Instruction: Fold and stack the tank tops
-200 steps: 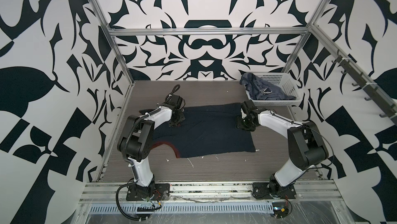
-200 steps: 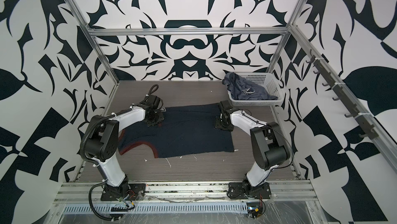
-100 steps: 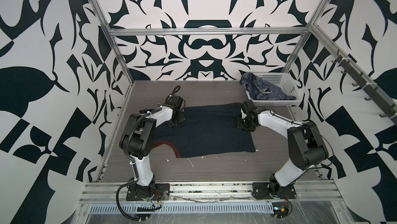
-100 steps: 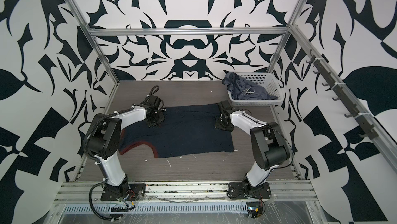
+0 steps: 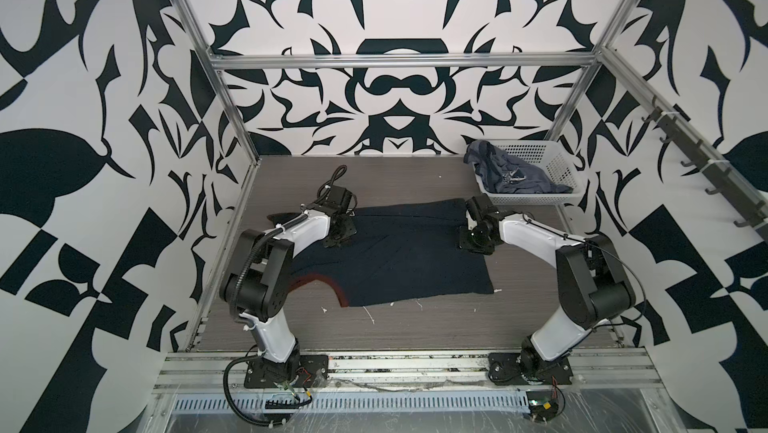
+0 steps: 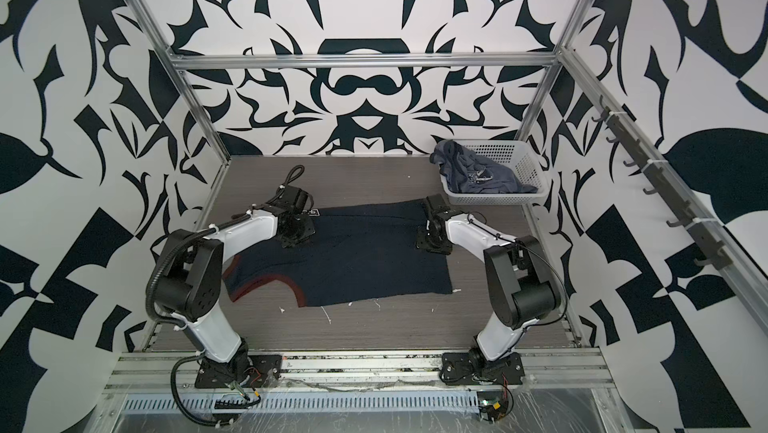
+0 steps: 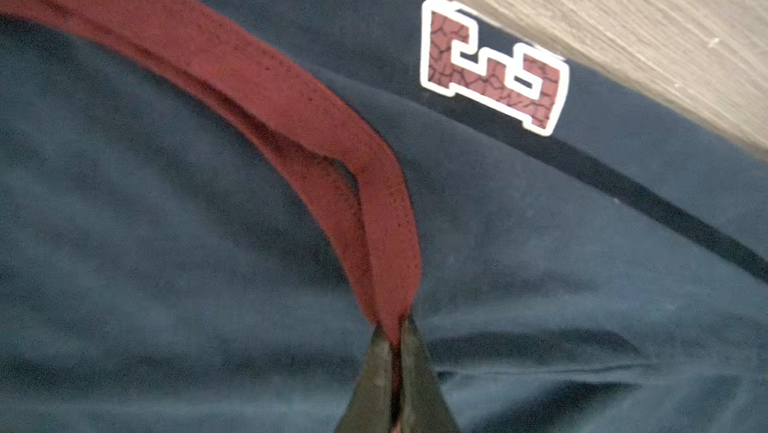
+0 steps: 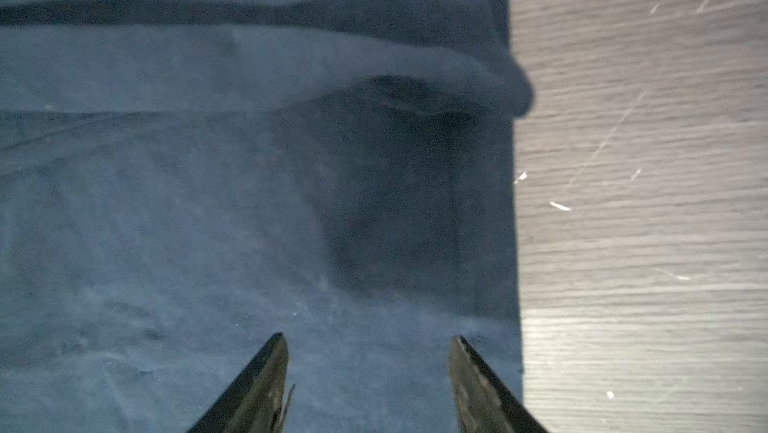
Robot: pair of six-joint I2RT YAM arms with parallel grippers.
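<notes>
L fingers (image 7: 374,381) pinch tank trim (image 7: 257,90), R fingers (image 8: 262,393) apart

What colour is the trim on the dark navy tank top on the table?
The trim is dark red, clearest in the left wrist view.

Navy top (image 5: 399,260) spread flat, red-trimmed; slate-blue top (image 5: 503,173) crumpled in basket (image 5: 528,199).

Seen from above: my left arm (image 5: 309,227) and right arm (image 5: 530,235), white shells, black joints, black cable (image 5: 226,383) at the base; left claw (image 7: 397,325) and right claw (image 8: 368,339) dark, tapered.
</notes>
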